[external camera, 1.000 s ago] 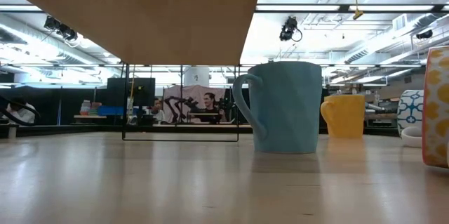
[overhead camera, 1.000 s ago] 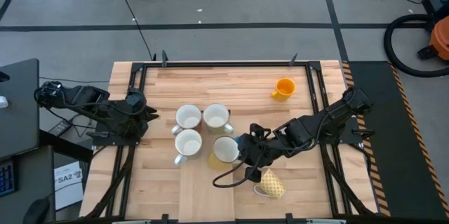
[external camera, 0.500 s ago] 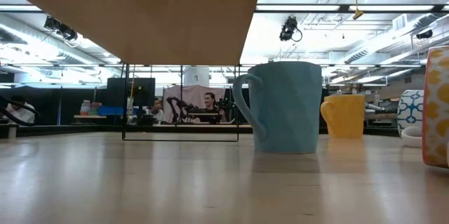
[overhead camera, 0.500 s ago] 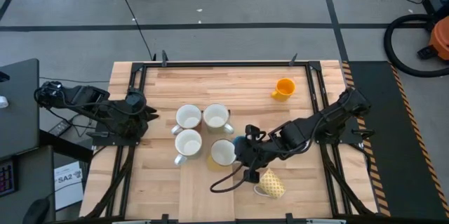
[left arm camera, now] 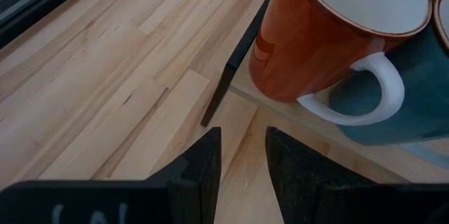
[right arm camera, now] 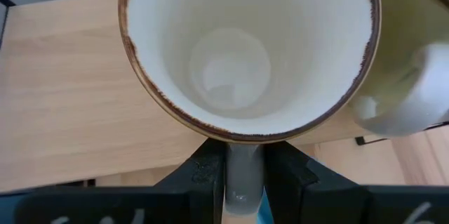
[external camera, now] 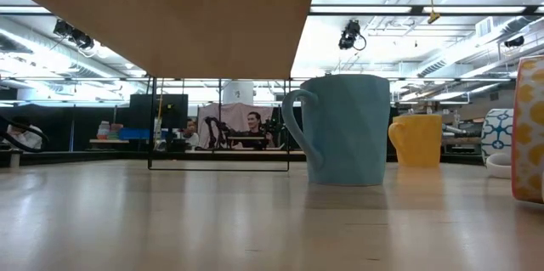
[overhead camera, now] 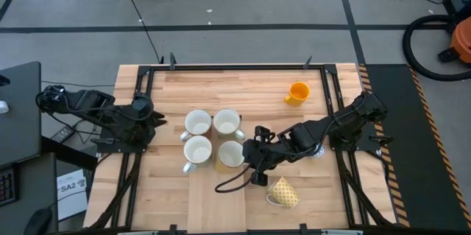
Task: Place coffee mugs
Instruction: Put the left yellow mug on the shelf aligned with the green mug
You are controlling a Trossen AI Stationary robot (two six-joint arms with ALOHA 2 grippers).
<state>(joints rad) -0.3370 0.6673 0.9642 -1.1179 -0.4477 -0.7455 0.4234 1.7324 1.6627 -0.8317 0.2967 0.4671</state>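
Observation:
Four mugs with white insides stand close together mid-table: two [overhead camera: 197, 122] [overhead camera: 227, 123] on the far side, one [overhead camera: 197, 150] near left, and a cream mug [overhead camera: 232, 157] [right arm camera: 245, 55] with a brown rim near right. My right gripper [overhead camera: 249, 158] [right arm camera: 244, 166] is shut on that cream mug's handle. An orange mug [overhead camera: 298, 92] stands far right. A yellow patterned mug [overhead camera: 283, 192] lies on its side near the near edge. My left gripper [overhead camera: 156, 121] [left arm camera: 242, 155] waits at the table's left edge, narrowly open, facing a red-orange mug [left arm camera: 330, 34]. My right gripper pinches the cream mug's handle [right arm camera: 243, 175] between its two fingers, coming from the table's right side and slanting down. The mug stays upright, its mouth facing up. Whether its base rests on the table, I cannot tell.
The low view shows a teal mug [external camera: 340, 127], a yellow mug [external camera: 418, 139], a blue-and-white patterned mug [external camera: 501, 139] and a yellow patterned one [external camera: 531, 127]. A black cable [overhead camera: 228, 186] trails from the right arm over the near table. Bare wood lies on the far left.
My right gripper has moved a little toward the table's left and far edges, still shut on the handle. The cream mug has gone with it and now stands closer to the other three mugs.

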